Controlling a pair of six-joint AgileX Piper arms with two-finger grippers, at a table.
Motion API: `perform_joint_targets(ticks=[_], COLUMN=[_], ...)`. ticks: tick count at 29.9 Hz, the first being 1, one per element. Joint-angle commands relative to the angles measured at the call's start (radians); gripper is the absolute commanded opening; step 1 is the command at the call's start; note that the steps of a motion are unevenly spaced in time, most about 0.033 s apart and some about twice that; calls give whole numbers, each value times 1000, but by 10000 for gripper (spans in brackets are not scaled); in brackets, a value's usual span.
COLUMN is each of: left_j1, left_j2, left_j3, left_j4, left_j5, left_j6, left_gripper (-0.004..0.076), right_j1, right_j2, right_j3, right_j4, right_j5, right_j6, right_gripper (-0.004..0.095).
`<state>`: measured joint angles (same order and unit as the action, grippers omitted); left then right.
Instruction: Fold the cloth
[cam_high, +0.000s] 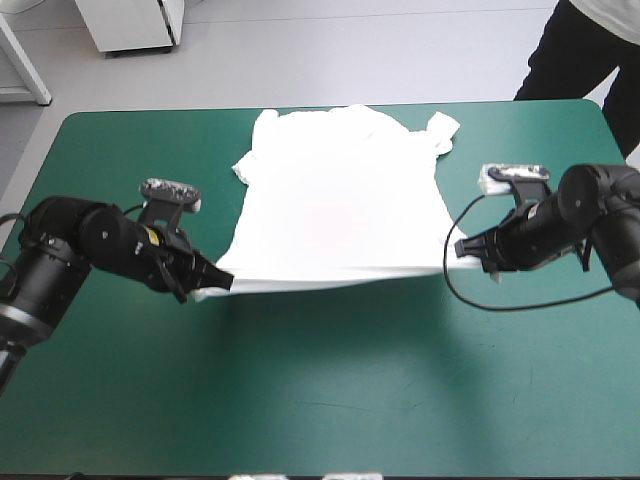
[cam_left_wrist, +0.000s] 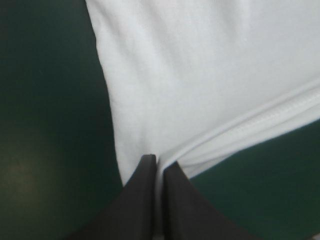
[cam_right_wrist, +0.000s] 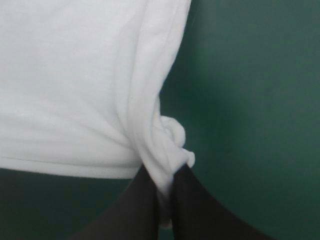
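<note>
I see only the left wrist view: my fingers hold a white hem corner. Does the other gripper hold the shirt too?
Observer: Yes. The right gripper is shut on the T-shirt at the opposite bottom corner, with cloth bunched in its grip.
Operator: Is that edge lifted?
Observer: Yes. The hem hangs stretched from the left gripper to the right one, its shadow on the table below.
Operator: And the collar end?
Observer: It lies flat toward the far edge, sleeves crumpled.
</note>
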<state>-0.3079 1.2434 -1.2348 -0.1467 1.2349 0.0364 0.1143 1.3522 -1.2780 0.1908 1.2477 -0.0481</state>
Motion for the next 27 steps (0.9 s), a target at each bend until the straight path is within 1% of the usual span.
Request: perform_joint_targets(ticks=[1, 10, 14, 18, 24, 26, 27], left_j1=[-37, -184, -226, -240, -240, -240, -240], left_j2=[-96, -216, -235, -237, -237, -237, -237], left_j3=[121, 401, 495, 545, 571, 573, 573], left_j4=[35, 10, -4, -37, -45, -47, -52], left_j5=[-14, -31, -51, -90, -92, -93, -92], left_j6=[-36, -149, -186, -187, -187, -187, -187], left_gripper=[-10, -10, -10, -10, -9, -2, 11], right_j1=[25, 38, 38, 38, 38, 38, 38], right_j2=[-116, -286, -354, -389, -393, -393, -393], right_j3=[113, 396, 492, 565, 598, 598, 598], right_j4=[-75, -74, -36, -31, -19, -6, -1], right_j5=[1, 1, 1, -2, -28, -36, -36], right_j6=[1, 28, 35, 33, -3, -13, -18], right_gripper=[-12, -12, -11, -11, -7, 45, 95])
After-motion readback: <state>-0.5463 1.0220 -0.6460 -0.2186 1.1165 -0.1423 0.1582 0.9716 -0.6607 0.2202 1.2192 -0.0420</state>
